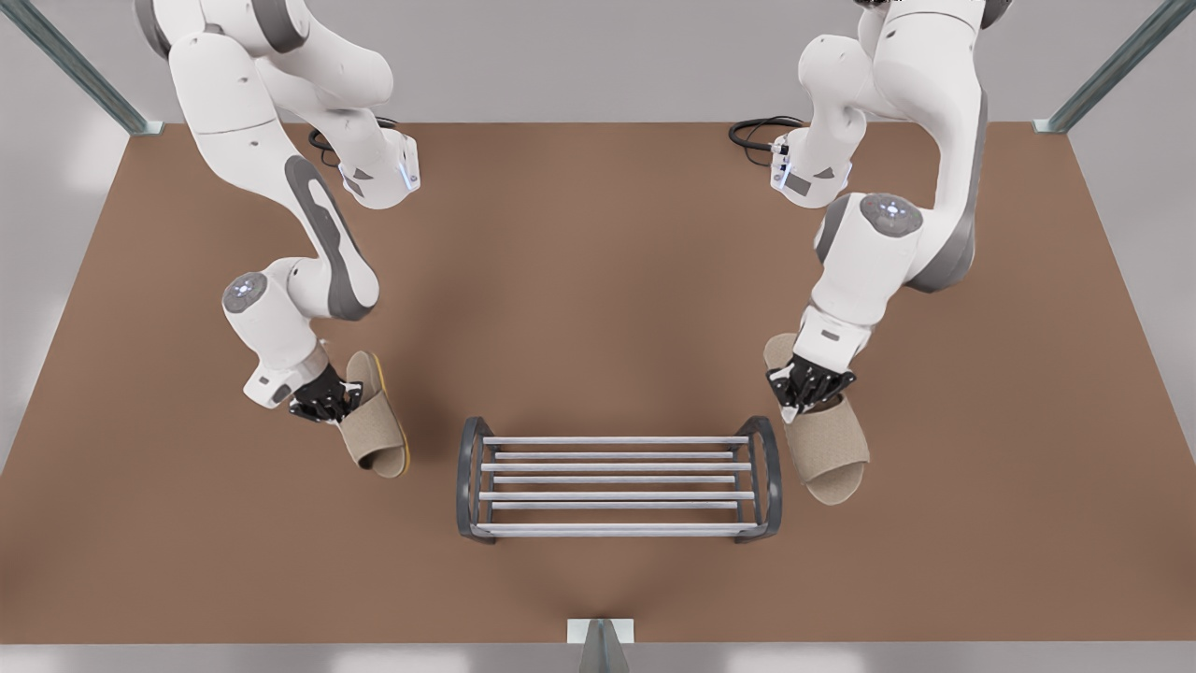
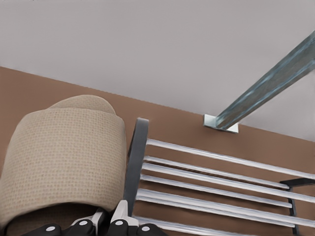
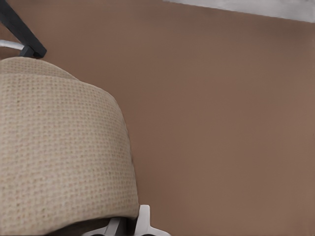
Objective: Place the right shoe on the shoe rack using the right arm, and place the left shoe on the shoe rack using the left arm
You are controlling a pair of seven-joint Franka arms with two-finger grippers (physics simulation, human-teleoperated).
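Beige left shoe [image 1: 376, 421] & right shoe [image 1: 822, 439] clamped in left gripper [image 1: 325, 400], right gripper [image 1: 809, 385] fingers; lift phase, next swing both inward over shoe rack [image 1: 617, 477].

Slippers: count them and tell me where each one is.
2. The left gripper holds one slipper at the front view's right of the shoe rack; the right gripper holds the other slipper at its left.

Front view high overhead, facing down on brown floor [image 1: 598, 308]; wrist views close behind slippers, both sharing shoe rack [image 1: 619, 479]
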